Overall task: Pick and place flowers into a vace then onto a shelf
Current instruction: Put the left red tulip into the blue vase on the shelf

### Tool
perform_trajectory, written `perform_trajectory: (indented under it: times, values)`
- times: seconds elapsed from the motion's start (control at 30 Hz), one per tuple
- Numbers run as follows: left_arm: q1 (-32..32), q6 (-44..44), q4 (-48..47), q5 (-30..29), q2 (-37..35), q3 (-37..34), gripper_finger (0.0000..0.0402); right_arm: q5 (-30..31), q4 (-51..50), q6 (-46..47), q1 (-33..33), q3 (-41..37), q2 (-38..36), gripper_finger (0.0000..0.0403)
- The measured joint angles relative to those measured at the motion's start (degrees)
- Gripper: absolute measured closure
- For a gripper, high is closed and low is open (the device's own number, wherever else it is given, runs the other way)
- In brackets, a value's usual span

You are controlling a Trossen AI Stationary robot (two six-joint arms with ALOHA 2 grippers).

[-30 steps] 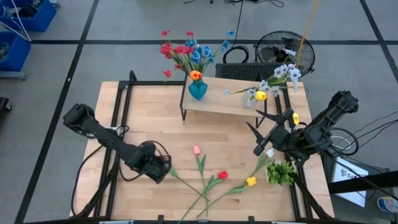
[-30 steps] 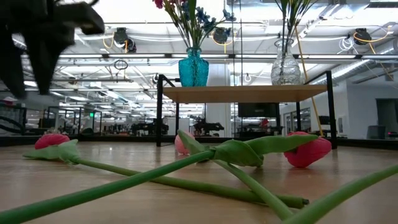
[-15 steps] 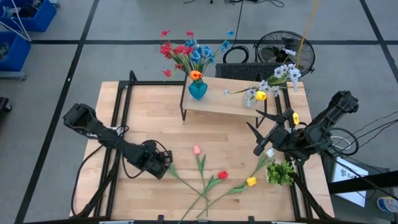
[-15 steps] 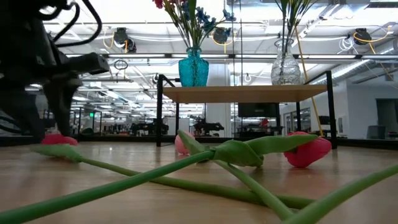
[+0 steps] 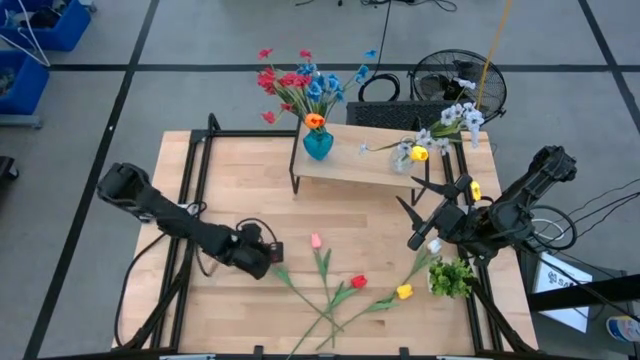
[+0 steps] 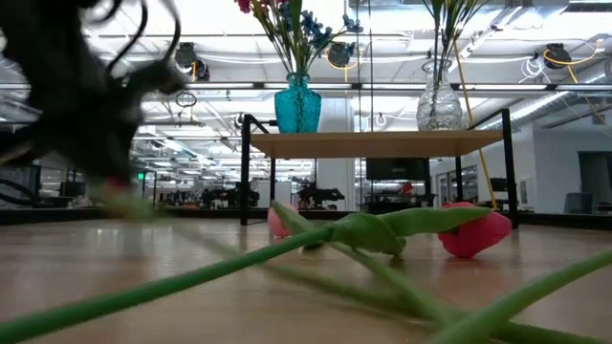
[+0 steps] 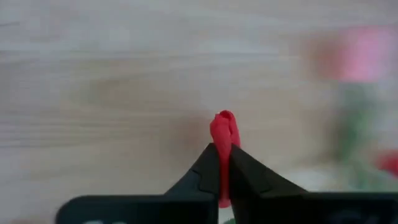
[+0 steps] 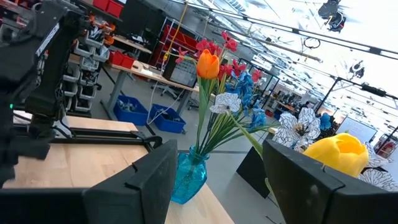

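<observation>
so far you've got two filled vases on the shelf (image 5: 352, 168); several flowers (image 5: 345, 290) lie on the table. your left gripper (image 7: 224, 168) pinches a red blossom (image 7: 223, 132); right gripper (image 5: 425, 218) waits spread.

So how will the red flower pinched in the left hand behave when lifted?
Probably light: the left hand pinches only its red blossom. The long thin stem will likely dangle and swing. The soft-looking head may squash or slip.
</observation>
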Motion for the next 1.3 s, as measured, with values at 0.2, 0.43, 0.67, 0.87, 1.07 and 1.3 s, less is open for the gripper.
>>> perform_trajectory:
  times: [0.2, 0.43, 0.67, 0.87, 1.07, 1.3]
  values:
    - [2.32, 17.83, -0.37, -17.64, -9.78, 9.68, 0.0393, 0.01, -0.01, -0.01, -0.02, 0.00, 0.00, 0.0174]
    - [4.83, 73.97, 2.97, -41.36, -17.60, 30.24, 0.0395, 0.00, -0.02, 0.38, -0.02, 0.00, 0.00, 0.0174]
    - [5.30, 128.70, 24.23, -48.17, -15.42, 45.37, 0.0396, 0.01, -0.16, 3.70, -0.02, 0.00, 0.00, 0.0174]
    - [6.50, 147.69, 29.70, -52.13, -12.16, 50.38, 0.0395, 0.01, -0.20, 4.94, -0.02, 0.00, 0.00, 0.0174]
    - [10.59, 148.90, 30.34, -52.37, -9.27, 50.74, 0.0394, 0.00, -0.20, 5.57, -0.02, 0.00, 0.00, 0.0174]
    - [15.80, 151.07, 36.41, -48.87, -5.35, 50.74, 0.0395, 0.00, -0.20, 6.03, -0.02, 0.00, 0.00, 0.0174]
